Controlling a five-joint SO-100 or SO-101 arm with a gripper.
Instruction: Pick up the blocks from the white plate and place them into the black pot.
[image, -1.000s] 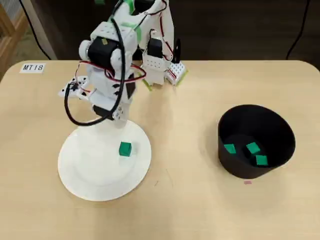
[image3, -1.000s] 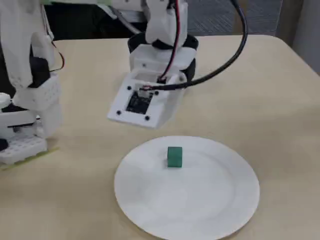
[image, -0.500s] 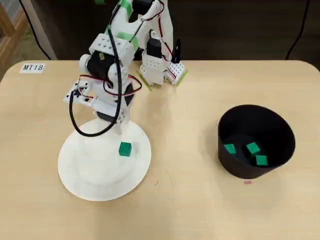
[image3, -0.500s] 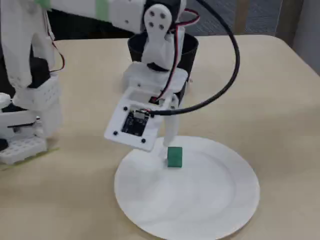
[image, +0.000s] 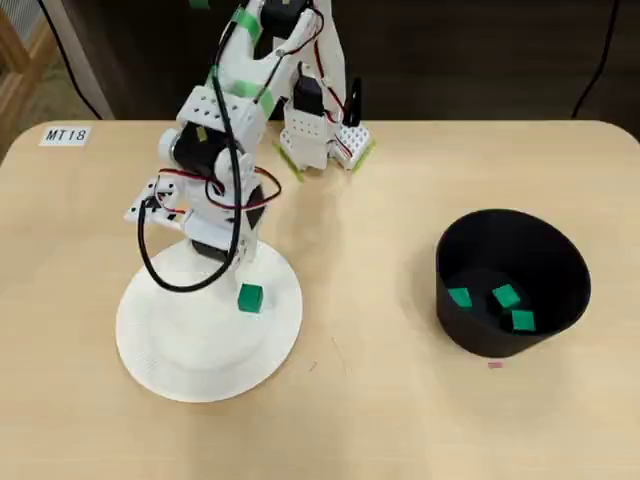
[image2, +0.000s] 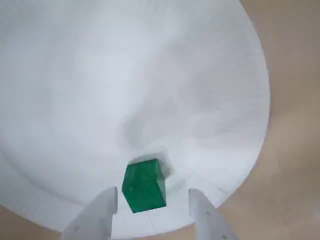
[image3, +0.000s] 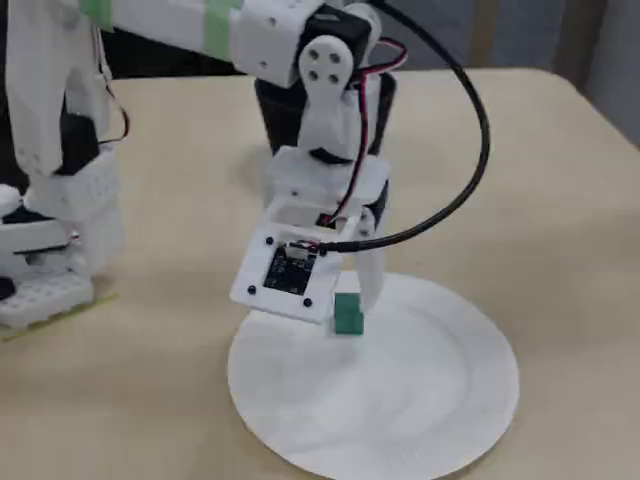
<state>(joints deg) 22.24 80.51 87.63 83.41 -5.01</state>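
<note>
A: Arm pose. The white two-finger gripper (image2: 152, 212) is pitched down over the round white plate (image: 170, 350), wrist folded forward from the base at the far table edge. A black cable loops off the wrist in the overhead view (image: 160, 262).

B: State of the fingers?

A: Spread apart, holding nothing. In the wrist view one pale finger (image2: 95, 215) enters at 7 o'clock and the other at 5 o'clock.

B: Block relative to them?

A: One small bright green cube (image2: 144, 185) sits between the two fingers, near their tips, its lower corner dipping into the gap. Whether either finger touches it I cannot tell. It rests flat on the plate close to the rim. In the overhead view the cube (image: 250, 297) lies toward 2 o'clock of the plate's centre, just below the gripper body. In the fixed view it (image3: 347, 313) is partly hidden behind one of the gripper's fingers.

B: Surroundings?

A: The matte black round pot (image: 560, 260) stands on the light wooden table (image: 380, 420), well apart from the plate at 3 o'clock. Three more green cubes (image: 505, 296) lie on its floor. A white label reading MT18 (image: 66, 135) is at the table's 10 o'clock corner. Bare table lies between plate and pot.
</note>
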